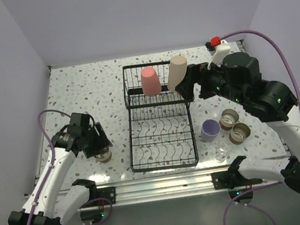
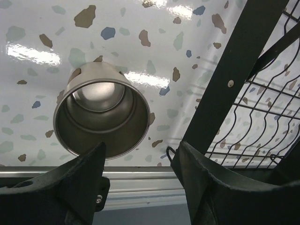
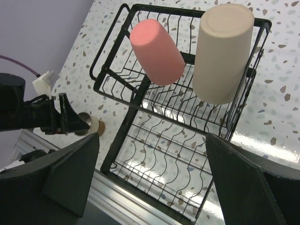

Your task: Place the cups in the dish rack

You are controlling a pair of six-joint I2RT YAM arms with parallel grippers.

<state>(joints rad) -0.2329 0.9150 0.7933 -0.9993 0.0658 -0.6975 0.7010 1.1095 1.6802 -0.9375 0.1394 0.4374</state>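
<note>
Hovering over the tabletop (image 1: 79, 89) left of the dish rack (image 1: 155, 105), the left hand (image 2: 140, 150) had its fingers apart, clamped on nothing, with an upright tan cup (image 2: 101, 112) just beyond their tips. The right hand (image 3: 152, 138) was spread wide and empty near the raised basket, where the pink cup (image 1: 151, 82) and the tall beige cup (image 1: 177, 72) rested mouth-down. The lavender cup (image 1: 210, 130), second tan cup (image 1: 229, 118), third tan cup (image 1: 239, 132) and clear glass (image 1: 221, 152) stood on the tabletop right of the rack.

L arm (image 1: 55, 170) bent low | L gripper (image 2: 138, 152) jaws apart | R arm (image 1: 265, 99) stretched fwd | R gripper (image 3: 152, 140) wide, empty
</note>
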